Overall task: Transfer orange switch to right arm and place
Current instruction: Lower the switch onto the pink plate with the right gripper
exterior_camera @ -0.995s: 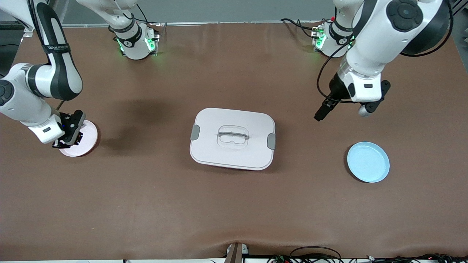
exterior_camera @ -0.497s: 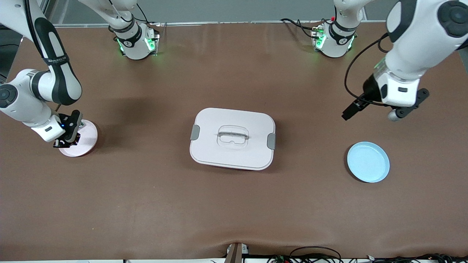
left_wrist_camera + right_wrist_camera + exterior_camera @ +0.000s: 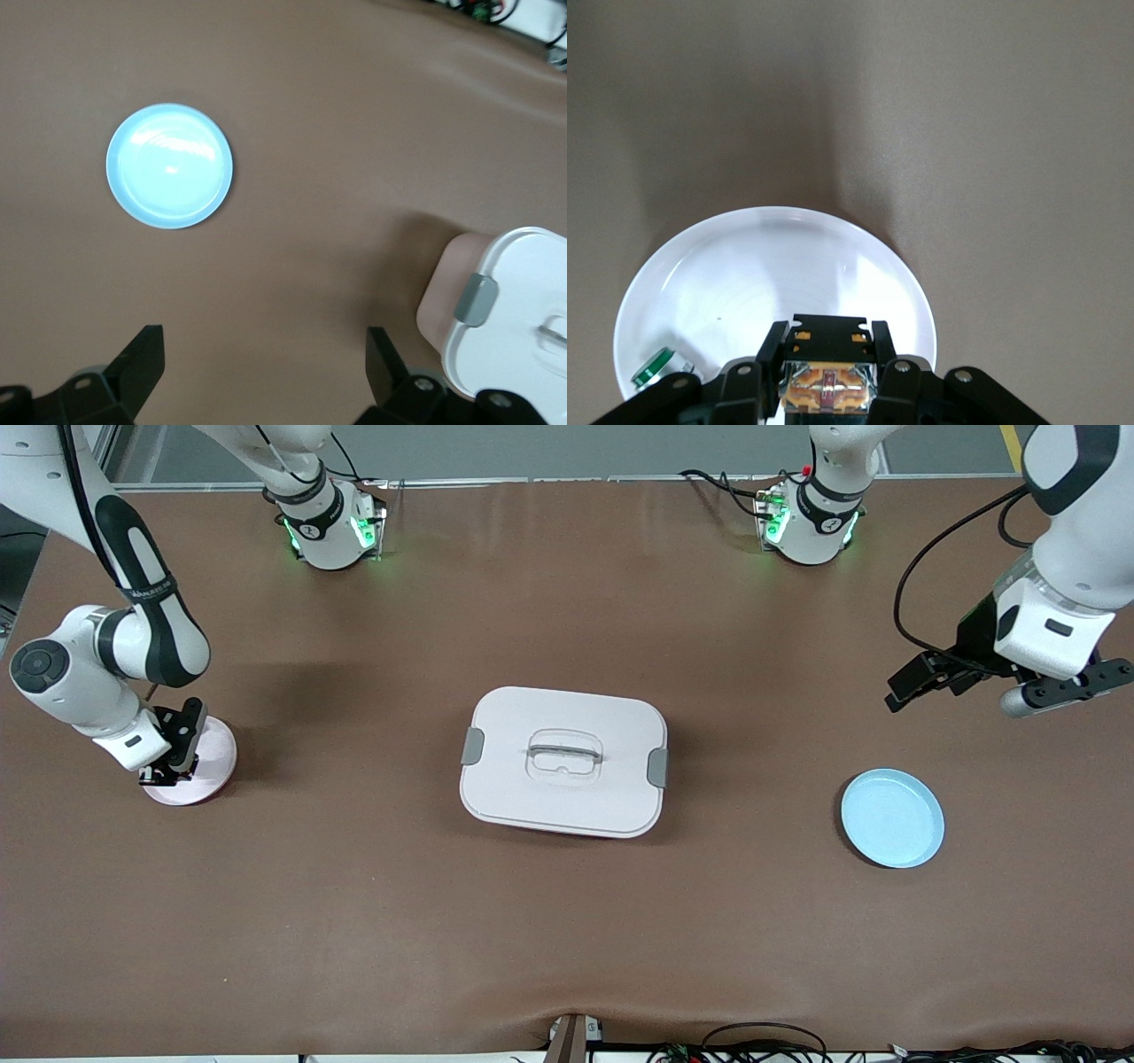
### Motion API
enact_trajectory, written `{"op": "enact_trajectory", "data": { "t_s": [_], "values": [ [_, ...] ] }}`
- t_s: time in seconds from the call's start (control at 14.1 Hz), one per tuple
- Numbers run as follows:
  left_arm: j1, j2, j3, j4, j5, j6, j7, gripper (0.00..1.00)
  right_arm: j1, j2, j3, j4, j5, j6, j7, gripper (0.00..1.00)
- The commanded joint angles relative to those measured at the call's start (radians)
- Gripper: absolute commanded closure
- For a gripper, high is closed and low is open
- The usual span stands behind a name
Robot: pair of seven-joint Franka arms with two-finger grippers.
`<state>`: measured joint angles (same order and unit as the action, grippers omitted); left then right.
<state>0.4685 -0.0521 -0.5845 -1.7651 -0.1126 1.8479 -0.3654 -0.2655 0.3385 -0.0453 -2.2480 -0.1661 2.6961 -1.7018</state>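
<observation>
We are holding the switch (image 3: 828,387) pinched in our right gripper (image 3: 164,766), whose fingers (image 3: 769,359) are closing on its two sides; its orange middle is showing between them in the right wrist view. The gripper is hanging just over the pink plate (image 3: 213,757), which is sitting at the right arm's end of the table. In the right wrist view the plate (image 3: 744,266) looks white, and a small green-and-white part (image 3: 656,367) is lying in it near the rim, apart from the switch. We cannot tell whether the switch is touching the plate.

Our left gripper (image 3: 930,684) is standing open and empty, its fingers (image 3: 142,363) spread wide, up in the air over bare table at the left arm's end. The blue plate (image 3: 892,818) is lying nearer to the front camera than that spot, with nothing in it. The white lidded box (image 3: 563,762) is sitting in the middle of the table, between the two plates and well apart from both.
</observation>
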Motion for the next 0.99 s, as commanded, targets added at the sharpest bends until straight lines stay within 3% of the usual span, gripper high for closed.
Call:
{"op": "enact_trajectory", "data": {
  "t_s": [0.0, 0.5, 0.92],
  "values": [
    [0.001, 0.037, -0.008, 0.096, 0.002, -0.064, 0.022, 0.0, -0.041, 0.034, 0.018, -0.031, -0.029, 0.1, -0.039, 1.0],
    [-0.01, 0.077, -0.015, 0.147, 0.093, -0.072, 0.042, 0.0, -0.058, 0.069, 0.016, -0.033, -0.03, 0.134, -0.075, 1.0],
    [0.004, 0.11, -0.008, 0.176, 0.096, -0.072, 0.125, 0.0, -0.058, 0.076, 0.016, -0.035, -0.044, 0.139, -0.075, 1.0]
  ]
}}
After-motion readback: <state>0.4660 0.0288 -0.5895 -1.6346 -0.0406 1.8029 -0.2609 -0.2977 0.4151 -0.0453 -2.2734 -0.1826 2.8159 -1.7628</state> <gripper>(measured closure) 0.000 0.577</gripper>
